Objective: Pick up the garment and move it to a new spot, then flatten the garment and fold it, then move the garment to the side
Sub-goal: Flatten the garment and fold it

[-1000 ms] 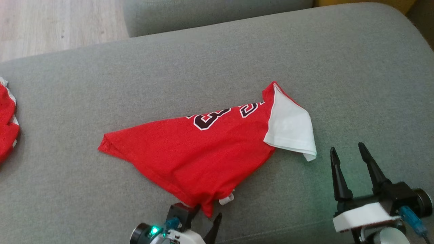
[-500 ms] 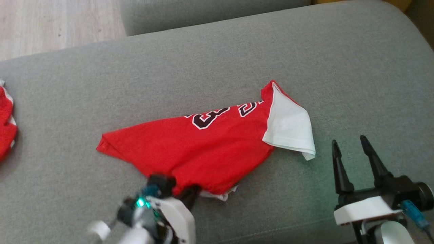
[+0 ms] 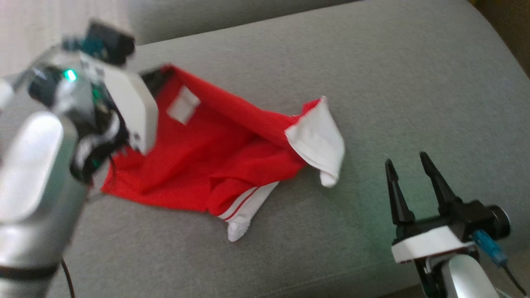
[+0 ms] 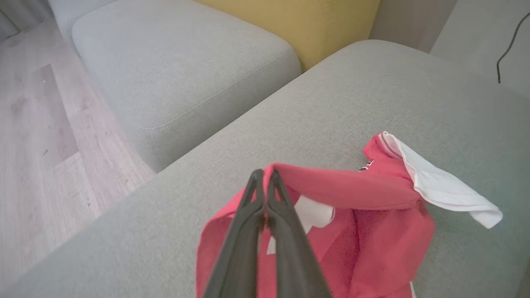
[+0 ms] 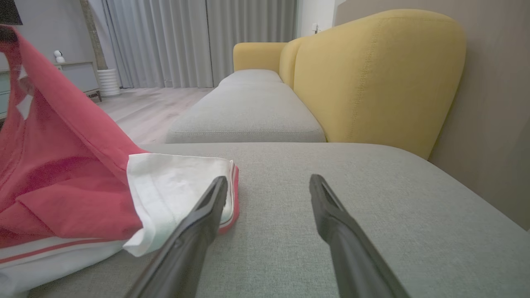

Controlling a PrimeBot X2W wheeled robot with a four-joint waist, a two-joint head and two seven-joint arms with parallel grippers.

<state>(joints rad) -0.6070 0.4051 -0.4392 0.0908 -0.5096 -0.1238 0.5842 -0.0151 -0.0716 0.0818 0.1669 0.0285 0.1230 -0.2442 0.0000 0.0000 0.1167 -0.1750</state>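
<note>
Grey cushion (image 3: 414, 82) carries your red shirt (image 3: 198, 165), centre-left of the head view. Your left gripper (image 4: 263, 176) is clamped on its raised edge; your right gripper (image 3: 406, 159), lower right, stands apart, empty.

the garment (image 3: 198, 165) lies on the sofa cushion (image 3: 393, 82); the left gripper (image 4: 263, 176) is at the garment's far-left corner, the right gripper (image 3: 405, 159) right of the garment, apart.

We see a grey upholstered cushion (image 3: 393, 82) carrying a red garment (image 3: 194, 165). Its lower folds rest on the cushion's left half. One white sleeve (image 3: 319, 140) lies near the middle and a striped sleeve (image 3: 244, 207) points toward the near edge. The garment's far-left part hangs raised.
</note>
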